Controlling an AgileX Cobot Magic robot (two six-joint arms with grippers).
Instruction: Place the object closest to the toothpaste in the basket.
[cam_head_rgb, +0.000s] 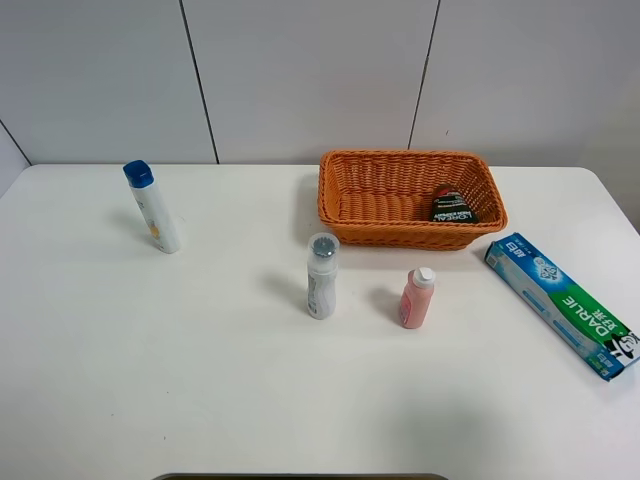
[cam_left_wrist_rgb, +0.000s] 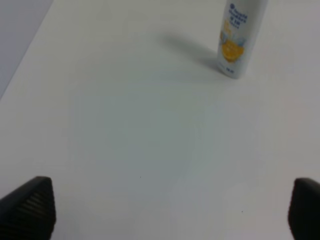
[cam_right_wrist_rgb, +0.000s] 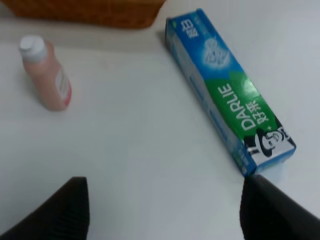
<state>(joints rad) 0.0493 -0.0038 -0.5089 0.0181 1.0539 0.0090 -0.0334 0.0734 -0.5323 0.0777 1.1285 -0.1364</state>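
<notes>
The blue and green toothpaste box (cam_head_rgb: 560, 303) lies on the white table at the right, also in the right wrist view (cam_right_wrist_rgb: 227, 107). A small pink bottle with a white cap (cam_head_rgb: 416, 298) stands to its left, also in the right wrist view (cam_right_wrist_rgb: 46, 75). The orange wicker basket (cam_head_rgb: 400, 234) stands behind them, and its edge shows in the right wrist view (cam_right_wrist_rgb: 85, 12). My right gripper (cam_right_wrist_rgb: 165, 210) is open and empty above the table, short of the box and the pink bottle. My left gripper (cam_left_wrist_rgb: 167, 210) is open and empty. Neither gripper shows in the exterior high view.
A black tube (cam_head_rgb: 452, 205) lies in the basket's right end. A white bottle with a clear cap (cam_head_rgb: 322, 277) stands left of the pink bottle. A white bottle with a blue cap (cam_head_rgb: 153, 207) stands far left, beyond my left gripper (cam_left_wrist_rgb: 239, 37).
</notes>
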